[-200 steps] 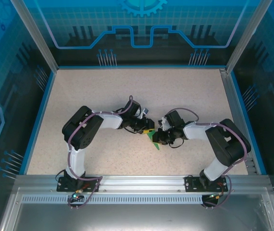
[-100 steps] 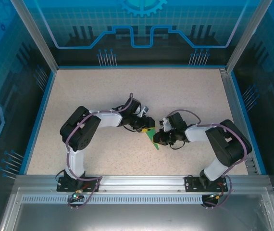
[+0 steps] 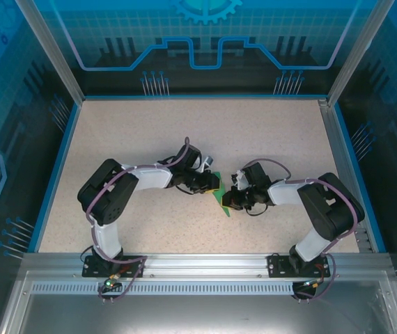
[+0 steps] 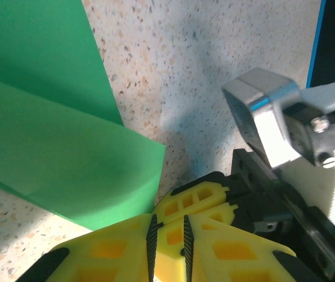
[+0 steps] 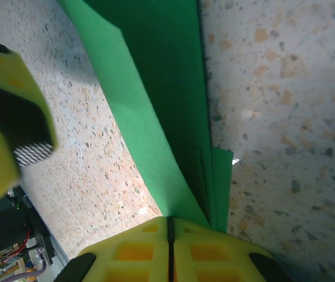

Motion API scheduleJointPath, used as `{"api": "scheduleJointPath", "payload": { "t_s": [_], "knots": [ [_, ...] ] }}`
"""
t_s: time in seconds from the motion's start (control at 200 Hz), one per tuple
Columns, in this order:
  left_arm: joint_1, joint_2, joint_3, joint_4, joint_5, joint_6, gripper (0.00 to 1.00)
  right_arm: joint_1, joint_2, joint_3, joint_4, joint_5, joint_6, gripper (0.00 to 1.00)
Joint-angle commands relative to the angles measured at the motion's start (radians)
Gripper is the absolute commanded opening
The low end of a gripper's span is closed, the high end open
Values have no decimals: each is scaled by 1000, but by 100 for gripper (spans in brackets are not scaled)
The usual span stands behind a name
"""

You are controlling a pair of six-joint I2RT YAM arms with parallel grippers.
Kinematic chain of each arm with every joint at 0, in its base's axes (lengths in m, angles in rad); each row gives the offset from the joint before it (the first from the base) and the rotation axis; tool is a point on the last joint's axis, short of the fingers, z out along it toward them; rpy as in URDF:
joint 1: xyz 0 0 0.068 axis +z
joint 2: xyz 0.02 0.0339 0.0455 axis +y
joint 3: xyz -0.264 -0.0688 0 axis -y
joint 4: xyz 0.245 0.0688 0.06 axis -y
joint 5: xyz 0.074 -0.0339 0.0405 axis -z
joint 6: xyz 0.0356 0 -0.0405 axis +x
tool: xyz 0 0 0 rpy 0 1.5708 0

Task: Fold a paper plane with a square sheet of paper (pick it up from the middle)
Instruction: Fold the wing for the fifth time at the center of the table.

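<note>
**One folded green paper sheet [image 3: 221,200], centre of speckled table [image 3: 129,139]**

Layered, with overlapping edges, partly curled up off surface. Clamped at one end by right gripper [image 5: 169,235], shut tight on it. Met on other side by left gripper [image 4: 167,232], nearly closed, at sheet corner; cannot tell whether actually pinching it.

The top camera sits high behind the arm bases and looks steeply down over the whole table [image 3: 150,132]. Each wrist camera looks out past its own fingers, very close to the tabletop. Both catch the green paper [image 4: 56,135] just ahead of the left gripper [image 4: 168,226] and the right gripper [image 5: 169,226]. The top view shares it too.
</note>
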Motion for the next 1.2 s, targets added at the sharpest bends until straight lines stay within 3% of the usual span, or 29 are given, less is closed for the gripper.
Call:
{"api": "scheduleJointPath", "payload": {
  "t_s": [0.0,0.375,1.19],
  "knots": [
    [-10,38,-23,41,14,-5,24,21,72,-39,-75,78,12,8],
    [3,107,-4,36,-131,-5,26,31,76,-34,-139,102,-16,4],
    [151,168,124,-71,-131,92,27,37,85,-56,-178,116,-46,1]
  ]
}}
